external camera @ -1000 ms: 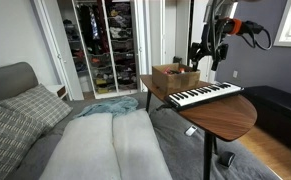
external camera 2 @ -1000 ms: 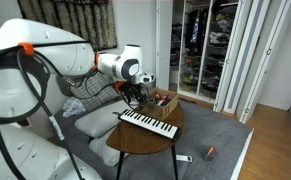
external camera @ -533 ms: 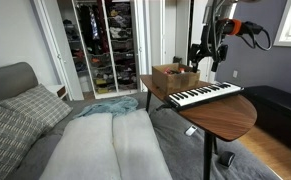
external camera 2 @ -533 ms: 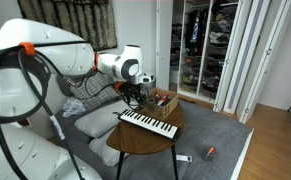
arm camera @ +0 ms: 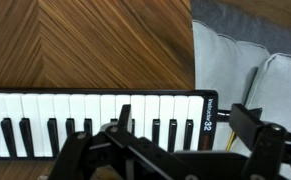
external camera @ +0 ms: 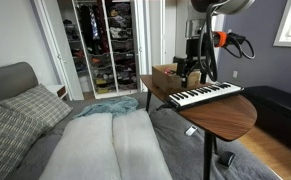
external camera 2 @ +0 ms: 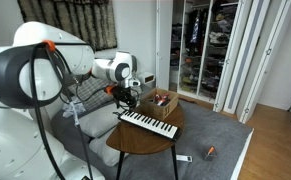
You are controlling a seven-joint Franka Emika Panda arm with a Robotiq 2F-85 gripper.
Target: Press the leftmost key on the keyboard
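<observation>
Overhead, claw (arm camera: 170, 152) spread above keyboard (arm camera: 75, 108) end, jaws legible only in wrist view.

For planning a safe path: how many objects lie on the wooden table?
2: the keyboard across the middle and the cardboard box beside it, near the edge. Items inside the box may be hidden.

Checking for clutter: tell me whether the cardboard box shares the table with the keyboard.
Yes, the cardboard box sits on the wooden table beside the keyboard.

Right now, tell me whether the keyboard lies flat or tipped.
Flat: the keyboard rests level on the wooden table, keys facing up.
</observation>
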